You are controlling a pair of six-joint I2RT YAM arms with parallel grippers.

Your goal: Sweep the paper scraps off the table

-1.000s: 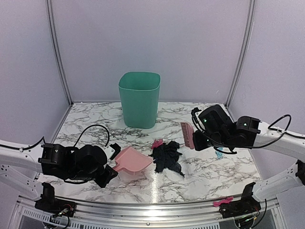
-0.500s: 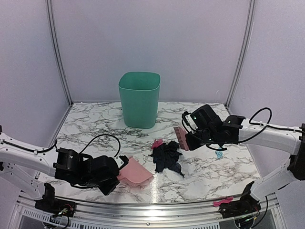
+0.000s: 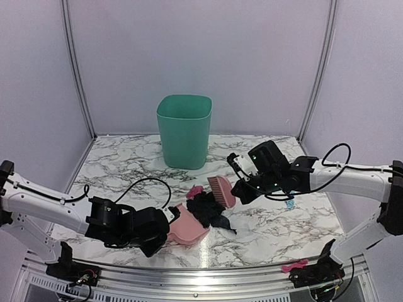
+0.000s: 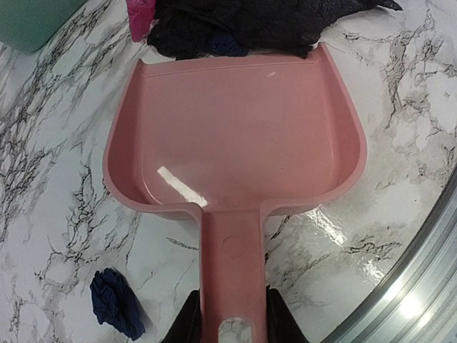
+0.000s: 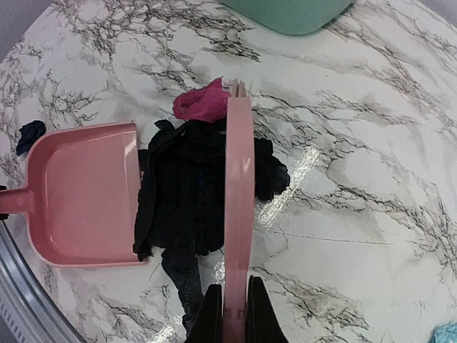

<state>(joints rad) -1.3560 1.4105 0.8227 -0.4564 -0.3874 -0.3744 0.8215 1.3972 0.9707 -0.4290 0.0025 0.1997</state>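
Pink plastic meets dark paper at the centre of the top view: the dustpan [image 3: 189, 228] lies flat on the table [image 3: 126, 163] with its open mouth touching the near edge of the scraps [image 3: 208, 211]. The left gripper [image 4: 230, 325] is clamped on the dustpan's handle. The right gripper [image 5: 230, 314] is clenched on the brush [image 3: 221, 189], which stands across the right part of the pile, so most of the dark heap lies between brush and pan.

To my eye this is the sweeping step itself, with the pile bracketed but nothing in the pan yet. The next move calls for dragging the brush toward the pan mouth with its bristles down on the marble, while the pan is held firm against the push.

Some bits lie outside that stroke — a light-blue piece [image 3: 289, 203] well right of the pile, and a navy scrap [image 4: 118, 304] beside the handle, behind the pan's mouth. Both would need a separate pass. The bin [image 3: 184, 129] waits at upper centre.
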